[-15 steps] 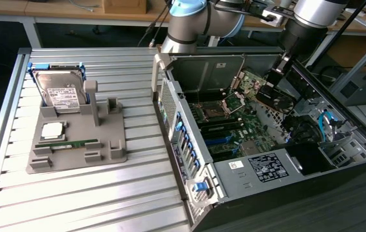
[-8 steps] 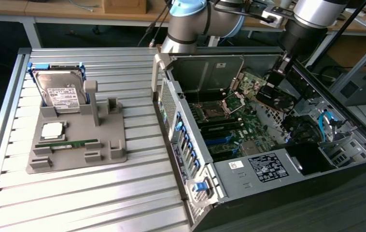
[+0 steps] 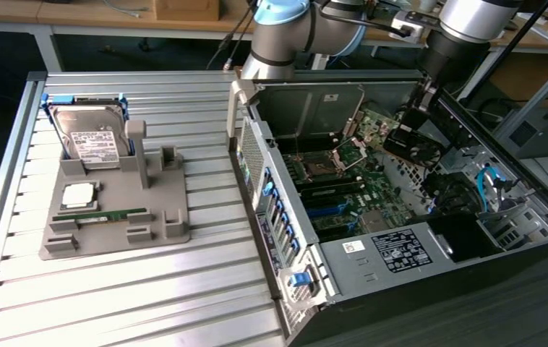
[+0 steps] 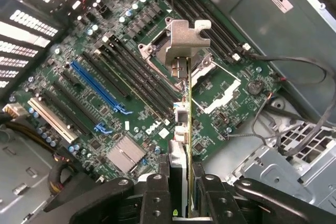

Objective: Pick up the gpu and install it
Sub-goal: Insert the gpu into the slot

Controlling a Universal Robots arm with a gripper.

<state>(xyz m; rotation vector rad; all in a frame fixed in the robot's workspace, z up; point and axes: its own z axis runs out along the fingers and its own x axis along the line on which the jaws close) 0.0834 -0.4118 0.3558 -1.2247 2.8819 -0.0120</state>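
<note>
Install step in hand, pick is done. Claw (image 4: 182, 181) is pinching the gpu (image 4: 184, 129) edge-on between both fingers (image 4: 157, 195). The card runs straight out from the claw, silvery end bracket (image 4: 184, 40) at the far end.

In the exterior view the gpu (image 3: 412, 142) hangs under the claw (image 3: 421, 116) inside the open PC case (image 3: 254, 155), above the motherboard (image 4: 131, 103) and not touching it – not seated yet.

My read: seating calls for the card's bottom edge to sit parallel to and right over an expansion slot. In the wrist view it sits off to one side of the blue slot (image 4: 97, 87) and at an angle to it. The bracket has to meet the case's rear wall, then a straight push.

The hard drive (image 3: 86, 137) and RAM stick (image 3: 100, 215) sit on the gray fixture (image 3: 110, 235) on the counter (image 3: 139, 296).
</note>
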